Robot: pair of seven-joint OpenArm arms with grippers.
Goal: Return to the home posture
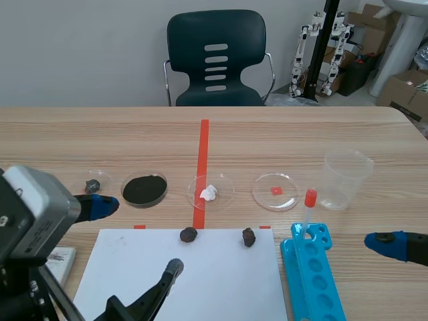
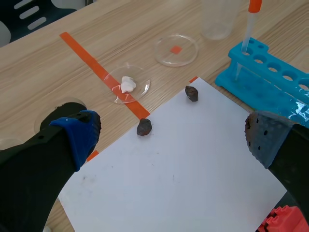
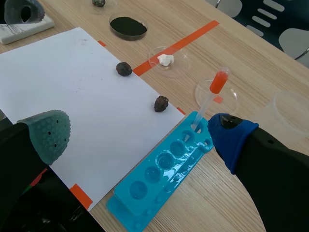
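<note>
The left arm point(image 1: 30, 214) comes in at the near left corner of a light wooden table point(image 1: 100, 134). The left jaws are spread wide with nothing between them. One blue pad point(image 1: 100, 206) sits just past the far left corner of a white sheet of paper point(image 1: 200, 281), and the other finger hangs over the sheet's near part.

The right arm point(image 1: 409, 247) is held well above the table at the near right edge. The right jaws are also spread and hold nothing. Their blue fingertip point(image 3: 231, 137) is to the right of a blue tube rack point(image 1: 314, 281). A dropper with an orange-red bulb point(image 1: 307, 210) stands in the rack's far end.

Two dark lumps point(image 1: 188, 234) point(image 1: 249, 237) rest on the sheet's far edge. Beyond them is a row of things, from left to right:
- a small dish with a grey lump point(image 1: 92, 185)
- a dish of black powder point(image 1: 144, 190)
- a dish with a white lump point(image 1: 210, 192), sitting on the tape
- a clear dish showing a red square point(image 1: 275, 191)
- a clear beaker point(image 1: 346, 179)

An orange-red tape line runs from the sheet toward the far side of the table. Behind the table stand a dark chair point(image 1: 215, 60), a grey wall, small white robot figures point(image 1: 321, 53) on a black stand, and cardboard boxes point(image 1: 408, 93) at the far right.
</note>
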